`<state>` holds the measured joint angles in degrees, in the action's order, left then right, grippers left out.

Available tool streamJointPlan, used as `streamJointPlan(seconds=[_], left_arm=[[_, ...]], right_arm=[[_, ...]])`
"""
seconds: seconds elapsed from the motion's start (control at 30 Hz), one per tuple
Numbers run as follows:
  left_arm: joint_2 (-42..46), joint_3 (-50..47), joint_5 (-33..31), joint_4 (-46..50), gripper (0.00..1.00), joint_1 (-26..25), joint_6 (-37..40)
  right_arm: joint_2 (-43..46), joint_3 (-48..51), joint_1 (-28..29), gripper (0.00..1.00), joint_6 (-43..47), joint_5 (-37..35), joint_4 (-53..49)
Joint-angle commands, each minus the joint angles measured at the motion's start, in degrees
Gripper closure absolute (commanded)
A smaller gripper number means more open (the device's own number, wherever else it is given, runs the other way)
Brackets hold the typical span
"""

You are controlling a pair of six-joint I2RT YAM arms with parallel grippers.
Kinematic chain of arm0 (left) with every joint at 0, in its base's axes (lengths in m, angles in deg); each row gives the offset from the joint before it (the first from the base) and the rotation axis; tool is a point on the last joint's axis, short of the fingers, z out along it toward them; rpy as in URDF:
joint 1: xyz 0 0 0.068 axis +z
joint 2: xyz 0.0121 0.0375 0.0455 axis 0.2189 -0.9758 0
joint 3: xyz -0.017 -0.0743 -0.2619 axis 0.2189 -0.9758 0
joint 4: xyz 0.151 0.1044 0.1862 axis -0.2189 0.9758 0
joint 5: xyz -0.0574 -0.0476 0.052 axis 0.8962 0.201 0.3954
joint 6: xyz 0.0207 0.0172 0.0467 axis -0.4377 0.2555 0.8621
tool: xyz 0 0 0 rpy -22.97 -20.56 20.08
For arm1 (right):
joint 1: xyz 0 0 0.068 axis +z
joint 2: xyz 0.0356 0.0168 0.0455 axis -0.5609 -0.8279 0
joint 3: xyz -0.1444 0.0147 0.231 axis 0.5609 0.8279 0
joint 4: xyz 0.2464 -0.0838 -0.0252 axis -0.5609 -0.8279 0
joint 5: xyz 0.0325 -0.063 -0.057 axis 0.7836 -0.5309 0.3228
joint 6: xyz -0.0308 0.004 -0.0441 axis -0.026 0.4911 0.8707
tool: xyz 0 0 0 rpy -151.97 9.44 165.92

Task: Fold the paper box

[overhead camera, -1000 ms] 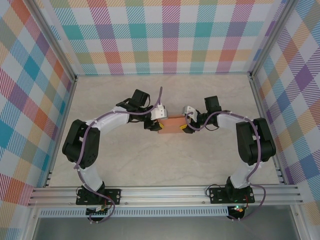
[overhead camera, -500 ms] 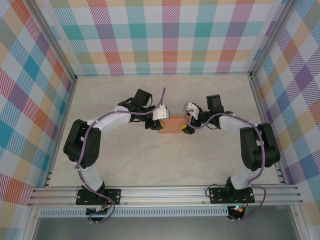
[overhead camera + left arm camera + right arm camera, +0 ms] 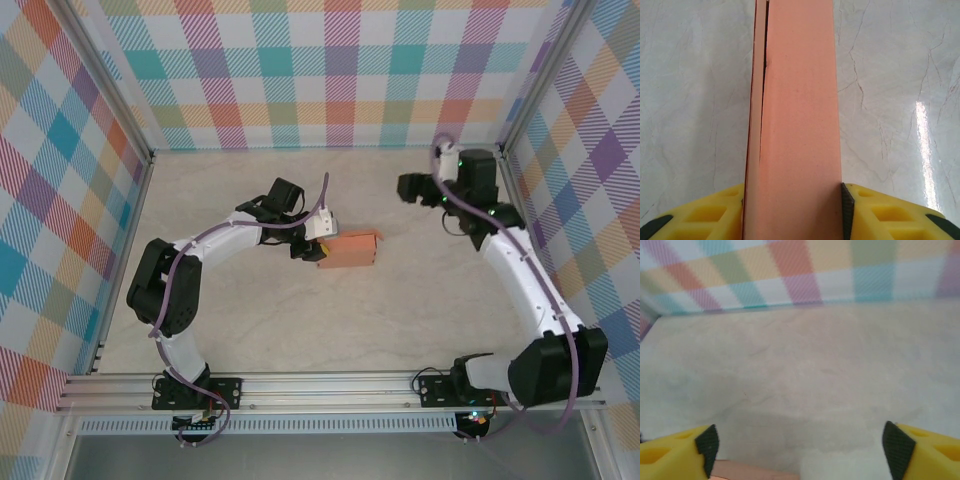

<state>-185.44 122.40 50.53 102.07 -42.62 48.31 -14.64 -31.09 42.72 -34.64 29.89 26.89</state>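
Box sits mid-table, folded into a standing box shape, one long seam gaping slightly. My L gripper is clamped across its near end. R gripper hangs well apart by the back-right corner, jaws wide, empty. Folding looks near done, I judge; next, R arm must press that seam shut w/o crushing.

L arm bent at elbow, forearm reaching inward, wrist low. L gripper clamped on the paper box, yellow fingers pressed vs. both its sides. R arm stretched far fwd on its own side, wrist up high. R gripper spread wide, nothing between its jaws.
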Motion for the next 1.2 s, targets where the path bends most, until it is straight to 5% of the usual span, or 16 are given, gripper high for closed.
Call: streamJointPlan(seconds=[0.0, 0.27, 0.9, 1.17], left_arm=[[-0.88, 0.24, -1.78, 6.70, 0.55, -0.35, -1.96], [-1.21, 0.40, -1.55, 6.11, 0.54, -0.34, -1.76], [-3.23, 1.92, -1.10, 8.10, 0.54, -0.35, -0.27], [-4.41, 3.53, -0.81, 9.22, 0.53, -0.35, 0.26]], right_arm=[[-10.34, -9.50, -2.71, 0.16, -16.86, 4.97, -25.21], [-25.37, -17.33, -1.48, 0.11, -23.98, 26.18, -30.41], [-28.98, -16.04, 5.27, 0.44, -35.61, 28.44, -29.61], [-29.75, -15.71, 6.07, 0.45, -36.61, 27.47, -28.86]])
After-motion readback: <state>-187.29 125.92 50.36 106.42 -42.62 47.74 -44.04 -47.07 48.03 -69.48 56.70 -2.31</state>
